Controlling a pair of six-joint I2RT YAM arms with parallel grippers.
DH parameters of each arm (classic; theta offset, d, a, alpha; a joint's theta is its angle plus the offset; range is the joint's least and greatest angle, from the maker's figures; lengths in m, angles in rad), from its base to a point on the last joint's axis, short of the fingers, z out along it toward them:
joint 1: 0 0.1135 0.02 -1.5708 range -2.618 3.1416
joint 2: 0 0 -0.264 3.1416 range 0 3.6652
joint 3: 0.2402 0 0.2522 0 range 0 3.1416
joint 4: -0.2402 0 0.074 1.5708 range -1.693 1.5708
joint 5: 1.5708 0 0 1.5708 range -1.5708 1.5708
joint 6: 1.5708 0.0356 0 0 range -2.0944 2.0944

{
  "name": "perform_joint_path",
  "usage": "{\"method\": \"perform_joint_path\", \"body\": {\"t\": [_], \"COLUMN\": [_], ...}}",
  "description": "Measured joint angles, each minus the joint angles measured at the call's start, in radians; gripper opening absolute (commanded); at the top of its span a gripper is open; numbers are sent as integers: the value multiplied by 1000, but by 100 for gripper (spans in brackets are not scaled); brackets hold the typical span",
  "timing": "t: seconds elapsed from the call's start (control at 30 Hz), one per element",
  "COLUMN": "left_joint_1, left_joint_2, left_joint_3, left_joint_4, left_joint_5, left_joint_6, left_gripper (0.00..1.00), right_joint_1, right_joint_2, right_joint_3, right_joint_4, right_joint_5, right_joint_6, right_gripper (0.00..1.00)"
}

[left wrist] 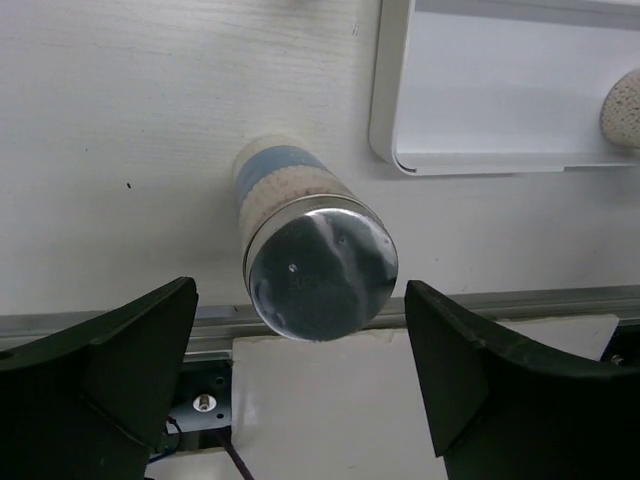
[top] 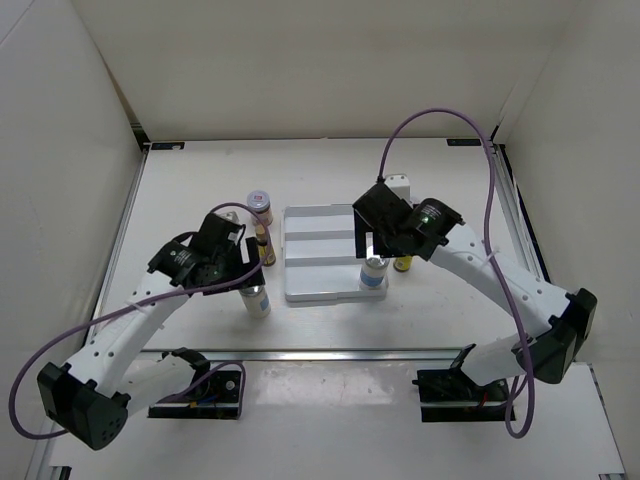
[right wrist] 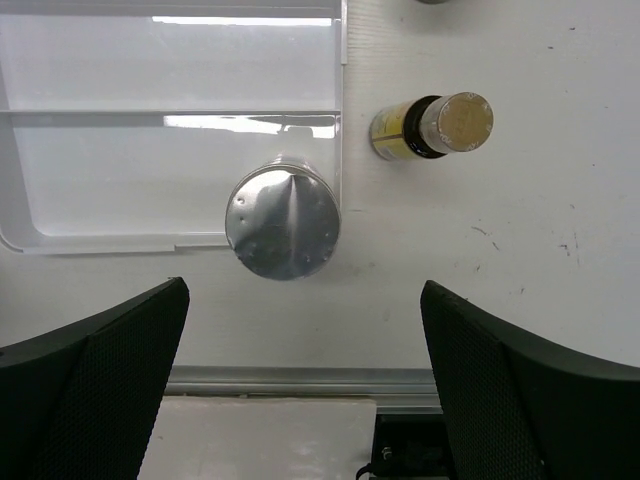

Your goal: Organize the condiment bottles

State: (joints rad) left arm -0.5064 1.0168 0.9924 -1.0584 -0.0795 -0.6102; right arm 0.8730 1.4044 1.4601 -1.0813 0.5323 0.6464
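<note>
A white bottle with a silver cap (top: 256, 300) stands on the table just left of the white ridged tray (top: 310, 290). My left gripper (top: 247, 272) hovers above it, open and empty; in the left wrist view the cap (left wrist: 320, 265) sits between and ahead of the spread fingers (left wrist: 130, 370). A second white bottle (top: 373, 272) stands in the tray's near right corner, its cap (right wrist: 283, 220) ahead of my open, empty right gripper (right wrist: 300, 350), which shows in the top view (top: 380, 250). A slim yellow bottle (top: 404, 263) (right wrist: 430, 127) stands right of the tray.
Another yellow bottle (top: 262, 245) and a brownish jar (top: 260, 205) stand left of the tray, close by the left wrist. A pale-lidded object (top: 397, 185) sits behind the right wrist. The tray's corner (left wrist: 385, 120) lies right of the left bottle. A metal rail (top: 330, 353) runs along the near edge.
</note>
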Motion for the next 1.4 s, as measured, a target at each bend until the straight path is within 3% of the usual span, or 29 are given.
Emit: {"method": "perform_joint_path", "body": {"t": [0.17, 0.43, 0.57, 0.87, 1.17, 1.37, 1.4], "left_joint_1": [-2, -14, -35, -154, -177, -211, -213], "left_joint_2": [68, 115, 138, 248, 542, 614, 614], "left_joint_3": [-5, 1, 80, 433, 454, 448, 448], "left_joint_4": [34, 63, 4, -7, 77, 100, 102], "left_joint_5": [2, 8, 5, -13, -11, -15, -15], "left_joint_6": [5, 32, 42, 36, 37, 39, 39], "left_gripper": [81, 40, 30, 30, 30, 43, 50], "right_joint_1": [0, 0, 0, 0, 1, 0, -1], "right_joint_2": [-31, -112, -178, -219, -245, -327, -335], "right_joint_3": [-40, -130, -167, -198, -198, -198, -200], "right_joint_4": [0, 0, -1, -9, -58, -92, -94], "right_joint_5": [2, 5, 12, 27, 62, 84, 90], "right_joint_6": [3, 17, 28, 43, 56, 73, 77], "right_gripper": [100, 100, 100, 100, 100, 100, 100]}}
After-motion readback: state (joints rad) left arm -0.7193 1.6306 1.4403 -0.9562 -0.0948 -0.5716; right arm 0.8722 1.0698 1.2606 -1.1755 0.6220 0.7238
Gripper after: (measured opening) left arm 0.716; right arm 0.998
